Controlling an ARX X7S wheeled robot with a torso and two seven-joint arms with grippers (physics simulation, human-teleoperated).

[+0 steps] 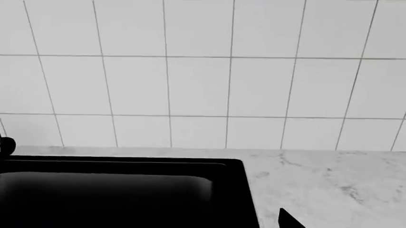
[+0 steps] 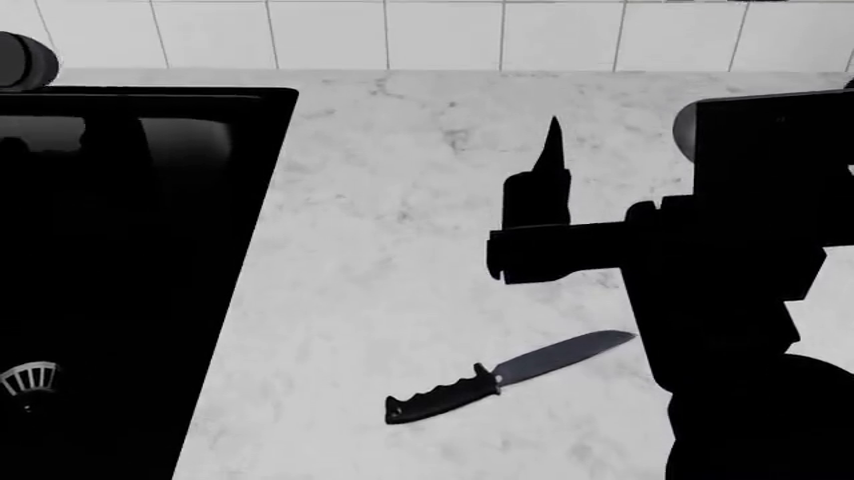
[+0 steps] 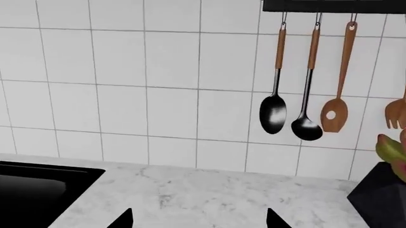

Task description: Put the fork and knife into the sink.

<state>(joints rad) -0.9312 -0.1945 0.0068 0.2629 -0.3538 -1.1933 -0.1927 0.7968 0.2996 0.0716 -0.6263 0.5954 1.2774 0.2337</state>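
The knife (image 2: 507,378) lies flat on the marble counter, black handle toward the sink and grey blade pointing right. The sink (image 2: 134,250) is a black basin at the left, with a silver drain strainer (image 2: 27,380). My right gripper (image 2: 547,170) hovers over the counter beyond the knife, apart from it. In the right wrist view the right gripper (image 3: 199,223) is open and empty, with its two tips wide apart. My left gripper (image 1: 203,223) sits over the sink. One of its fingertips (image 1: 288,221) shows, and the other is lost against the black basin. The fork is out of view.
A white tiled wall (image 2: 441,30) backs the counter. Ladles and wooden utensils (image 3: 307,95) hang from a rail on it, with a dark plant pot (image 3: 383,194) below them at the counter's right. A grey rounded part of my left arm shows at the sink's far left corner.
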